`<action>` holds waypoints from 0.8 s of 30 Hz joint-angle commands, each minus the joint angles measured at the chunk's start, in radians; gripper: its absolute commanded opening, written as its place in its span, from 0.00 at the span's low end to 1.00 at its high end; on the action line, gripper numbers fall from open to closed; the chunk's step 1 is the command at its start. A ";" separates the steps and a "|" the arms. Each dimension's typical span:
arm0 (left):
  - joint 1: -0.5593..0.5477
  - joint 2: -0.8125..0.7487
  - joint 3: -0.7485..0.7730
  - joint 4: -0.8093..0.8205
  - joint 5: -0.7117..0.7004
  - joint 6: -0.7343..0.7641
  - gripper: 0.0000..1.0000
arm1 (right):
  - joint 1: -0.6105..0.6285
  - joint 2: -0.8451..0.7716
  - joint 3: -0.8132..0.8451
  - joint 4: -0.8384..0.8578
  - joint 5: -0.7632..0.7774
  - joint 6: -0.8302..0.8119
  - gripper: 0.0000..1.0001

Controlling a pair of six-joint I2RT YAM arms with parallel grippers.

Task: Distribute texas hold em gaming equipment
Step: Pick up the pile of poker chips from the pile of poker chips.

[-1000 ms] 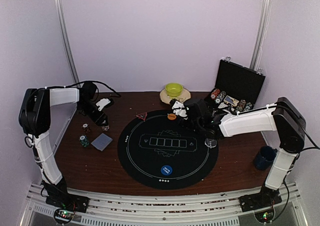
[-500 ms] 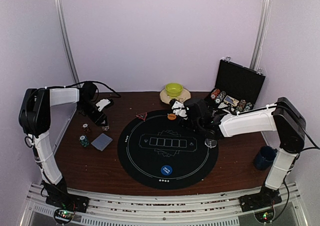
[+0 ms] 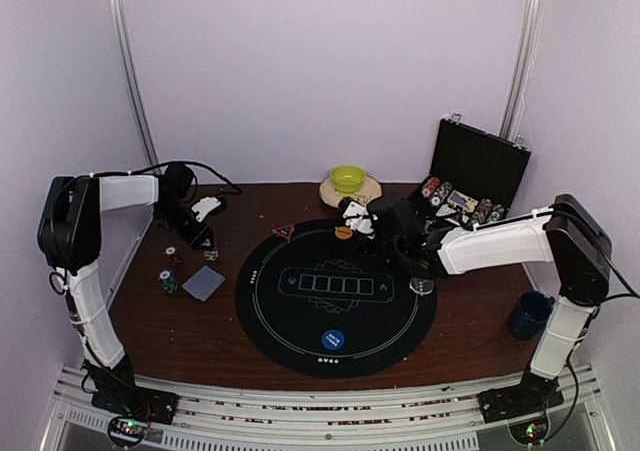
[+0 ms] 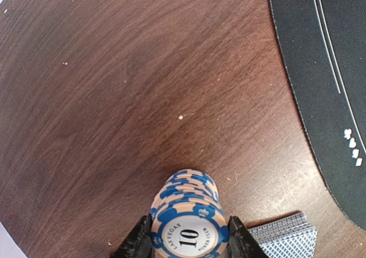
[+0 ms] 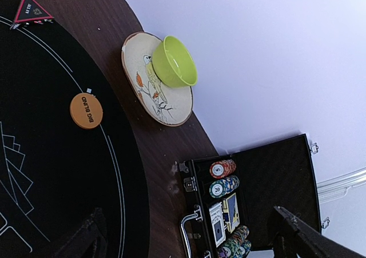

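Soft, even light fills every view, with only faint shadows on the bench (image 3: 185, 331). The overhead view looks slightly grainy; the chip stack (image 4: 189, 232) is sharp.

The chip (image 4: 189, 233) reads "LAS VEGAS 10 POKER CLUB"; the orange disc (image 5: 86, 110), "BIG BLIND".

The left wrist picture's lower edge cuts off the chip stack (image 4: 187, 230) and the deck of cards (image 4: 284, 239) beside it. In the right wrist view, the open chip case (image 5: 274, 178) runs off the bottom edge.
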 commanded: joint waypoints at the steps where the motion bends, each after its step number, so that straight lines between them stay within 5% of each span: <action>1: 0.007 -0.040 0.028 0.027 -0.019 -0.015 0.28 | 0.005 -0.023 -0.013 0.017 0.025 -0.007 1.00; 15: -0.032 -0.193 0.011 0.012 0.005 0.035 0.25 | -0.030 -0.058 0.008 -0.054 -0.029 0.044 1.00; 24: -0.371 -0.292 -0.047 -0.012 -0.003 0.115 0.25 | -0.251 -0.206 0.043 -0.259 -0.283 0.107 1.00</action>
